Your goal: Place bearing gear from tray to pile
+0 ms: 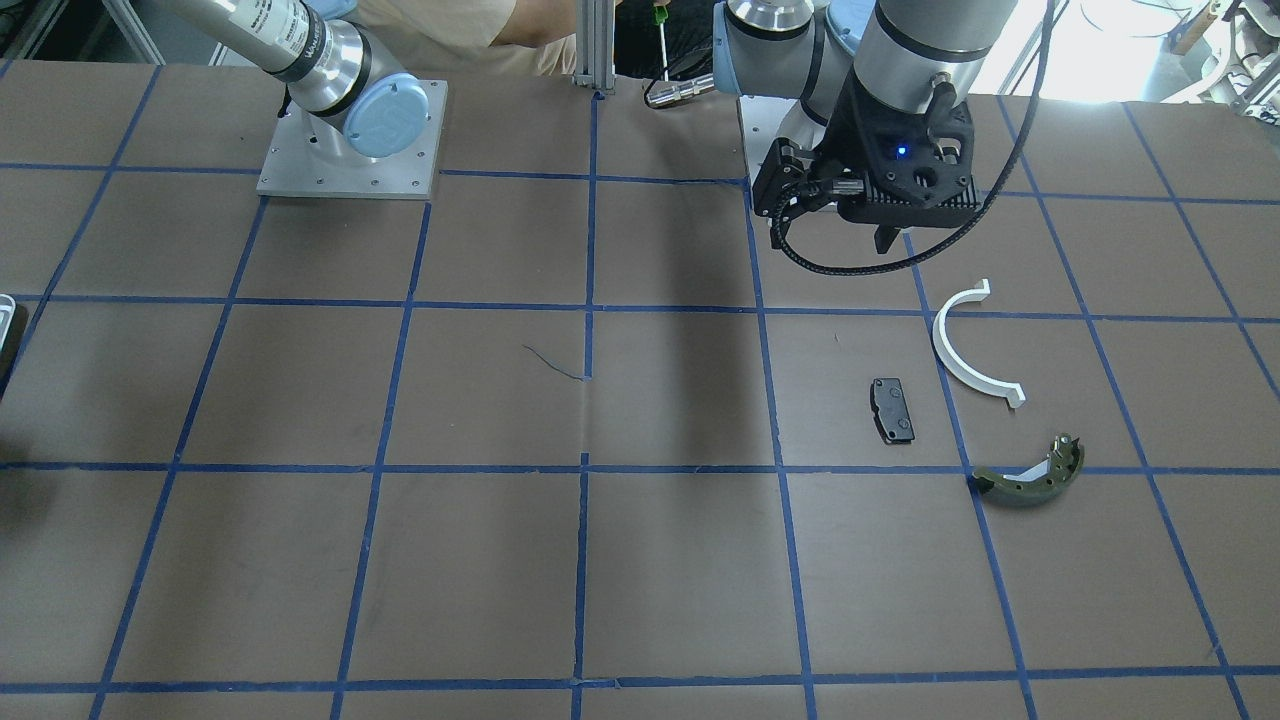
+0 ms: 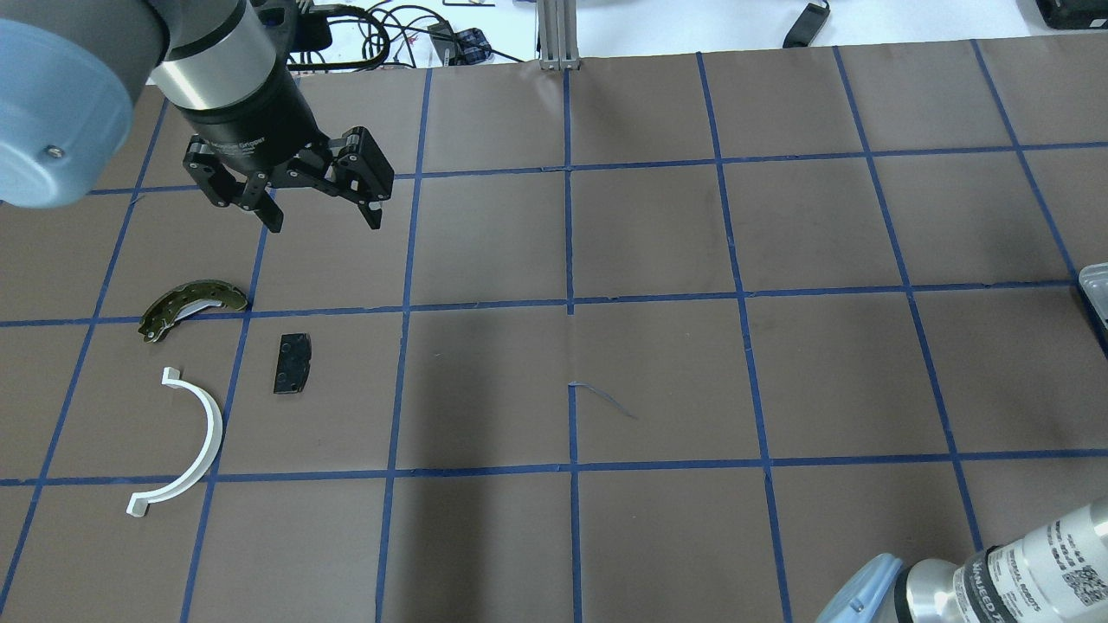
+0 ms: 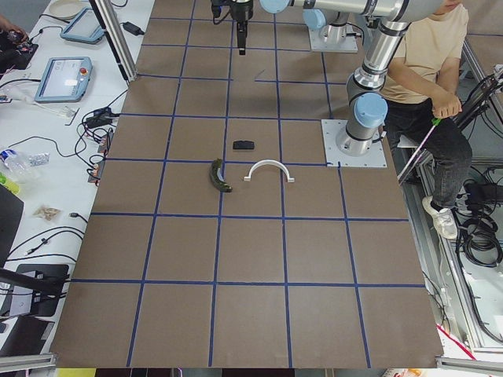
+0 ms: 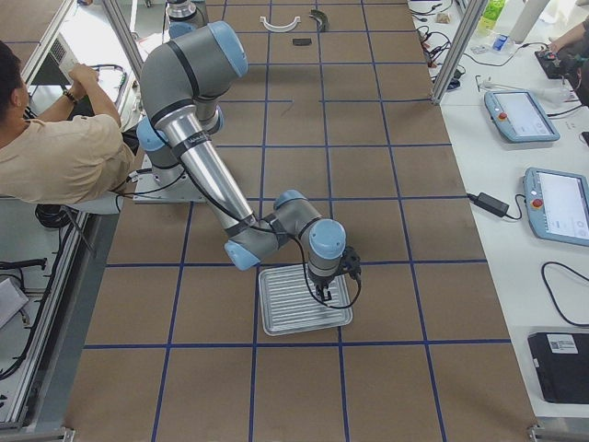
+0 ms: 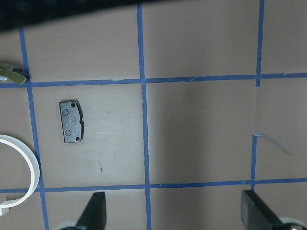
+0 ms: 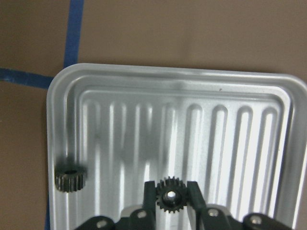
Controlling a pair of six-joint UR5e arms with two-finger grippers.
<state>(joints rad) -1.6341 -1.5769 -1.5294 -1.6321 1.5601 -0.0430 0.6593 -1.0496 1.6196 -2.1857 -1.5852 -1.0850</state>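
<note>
The right tool (image 6: 171,197) pinches a small black toothed bearing gear (image 6: 171,195) inside the ribbed silver metal tray (image 6: 240,84); the left tool (image 2: 325,223) hangs spread. Held by teeth alone, it may slip when lifted.

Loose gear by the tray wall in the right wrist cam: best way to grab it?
Come straight down on the loose gear. It lies on its toothed rim, bore sideways, so the flat end faces also offer a hold. It sits close to the side wall of the tray, so probably set the fingers along that wall, not across it; one might not fit in the gap.
</note>
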